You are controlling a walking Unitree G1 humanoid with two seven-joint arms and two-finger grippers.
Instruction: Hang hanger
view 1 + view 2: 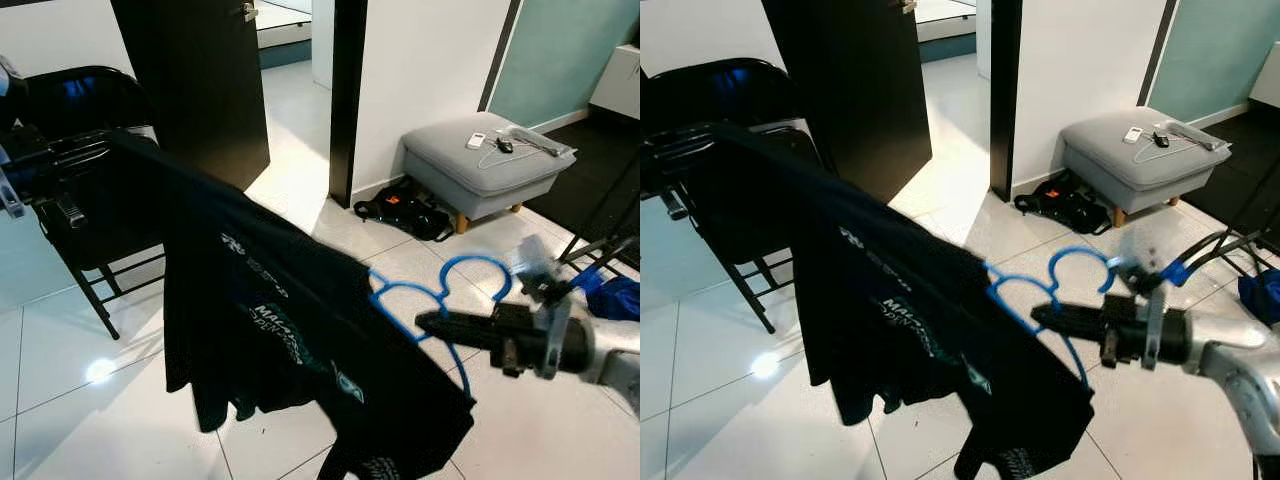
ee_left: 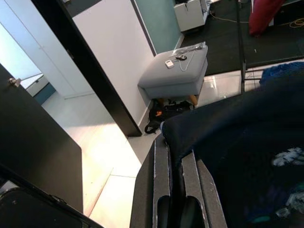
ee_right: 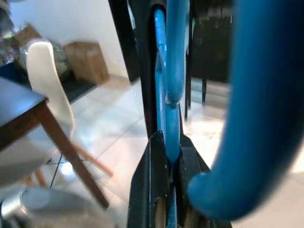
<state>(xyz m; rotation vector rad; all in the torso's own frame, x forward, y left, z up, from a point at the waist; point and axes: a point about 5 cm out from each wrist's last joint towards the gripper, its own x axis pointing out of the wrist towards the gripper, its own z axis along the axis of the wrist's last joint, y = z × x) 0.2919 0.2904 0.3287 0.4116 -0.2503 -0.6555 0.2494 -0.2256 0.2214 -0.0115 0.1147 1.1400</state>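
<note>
A blue plastic hanger [image 1: 440, 295] is partly inside a black printed t-shirt [image 1: 270, 310] that hangs stretched in the air between my two arms. My right gripper [image 1: 428, 322] is shut on the hanger's neck at the right; the wrist view shows its fingers [image 3: 156, 185] clamped on the blue plastic [image 3: 167, 114]. My left gripper [image 1: 75, 160] is at the upper left, shut on the shirt's far edge, with dark cloth [image 2: 247, 152] pinched between its fingers [image 2: 161, 190]. The hanger's left part is hidden under the shirt.
A black folding chair [image 1: 90, 180] stands behind the left arm. A dark door [image 1: 195, 80] and doorway lie ahead. A grey ottoman [image 1: 485, 165] with small items on it and a black bag [image 1: 405, 212] beside it are at the right. White tile floor lies below.
</note>
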